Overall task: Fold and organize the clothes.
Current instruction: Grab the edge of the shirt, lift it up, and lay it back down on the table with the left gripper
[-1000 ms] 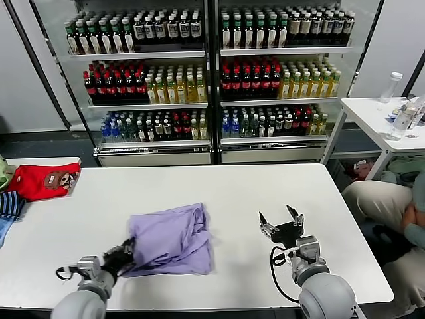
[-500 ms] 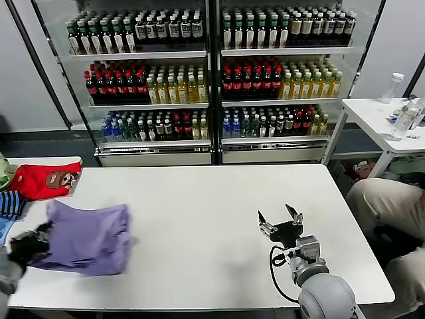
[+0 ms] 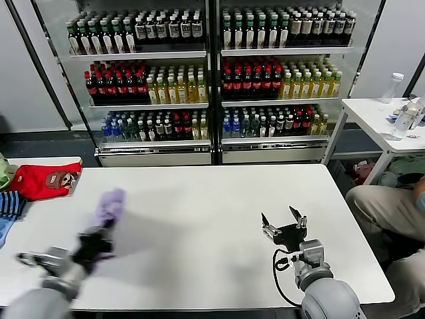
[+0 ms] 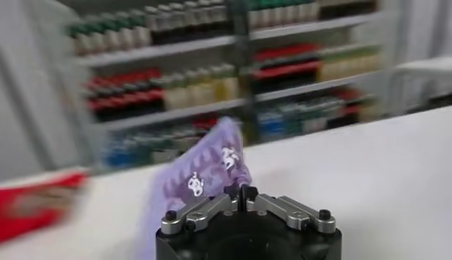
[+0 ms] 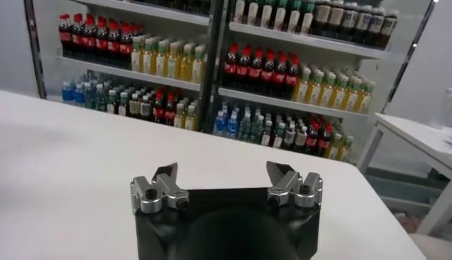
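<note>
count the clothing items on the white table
3, maybe more hidden: the lavender T-shirt held by the left pincer, the red garment and a striped piece at the table's left edge.

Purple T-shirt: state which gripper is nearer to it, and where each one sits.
Left. The left gripper is shut on the purple T-shirt, holding it up over the table's left side. The right gripper is open, empty, far off over the right side.

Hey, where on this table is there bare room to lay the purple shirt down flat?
The widest bare patch is the middle of the white table, between the left gripper, shut on the lavender T-shirt, and the open right gripper. The far right corner is bare too. The left edge is crowded: a red garment and striped cloth.
</note>
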Controlling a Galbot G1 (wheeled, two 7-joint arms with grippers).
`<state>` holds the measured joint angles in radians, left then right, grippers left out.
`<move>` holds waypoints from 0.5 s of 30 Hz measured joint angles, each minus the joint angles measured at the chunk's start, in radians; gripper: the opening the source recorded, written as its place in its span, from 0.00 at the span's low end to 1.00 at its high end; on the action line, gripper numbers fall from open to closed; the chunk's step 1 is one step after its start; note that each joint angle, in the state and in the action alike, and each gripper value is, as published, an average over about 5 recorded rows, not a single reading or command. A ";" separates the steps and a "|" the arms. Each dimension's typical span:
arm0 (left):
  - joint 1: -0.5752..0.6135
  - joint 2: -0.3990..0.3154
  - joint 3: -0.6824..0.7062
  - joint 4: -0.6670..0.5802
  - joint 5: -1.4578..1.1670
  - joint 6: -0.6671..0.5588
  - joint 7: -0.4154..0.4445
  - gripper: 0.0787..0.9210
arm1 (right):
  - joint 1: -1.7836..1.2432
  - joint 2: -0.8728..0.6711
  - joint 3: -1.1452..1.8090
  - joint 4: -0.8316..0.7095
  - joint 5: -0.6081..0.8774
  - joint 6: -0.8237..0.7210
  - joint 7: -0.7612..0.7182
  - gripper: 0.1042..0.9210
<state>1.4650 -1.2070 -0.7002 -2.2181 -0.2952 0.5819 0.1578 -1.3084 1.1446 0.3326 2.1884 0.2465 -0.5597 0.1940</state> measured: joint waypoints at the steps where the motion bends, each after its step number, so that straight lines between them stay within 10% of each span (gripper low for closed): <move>1: -0.007 -0.029 0.050 -0.003 0.010 0.000 -0.006 0.02 | -0.003 0.000 0.001 0.000 -0.001 0.000 0.000 0.88; 15: -0.203 -0.278 0.384 0.091 0.018 -0.037 -0.138 0.42 | -0.011 -0.017 0.020 0.009 0.003 0.000 -0.001 0.88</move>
<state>1.2619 -1.4851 -0.3162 -2.1273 -0.2767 0.5448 0.0203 -1.3197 1.1273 0.3522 2.1979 0.2497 -0.5600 0.1928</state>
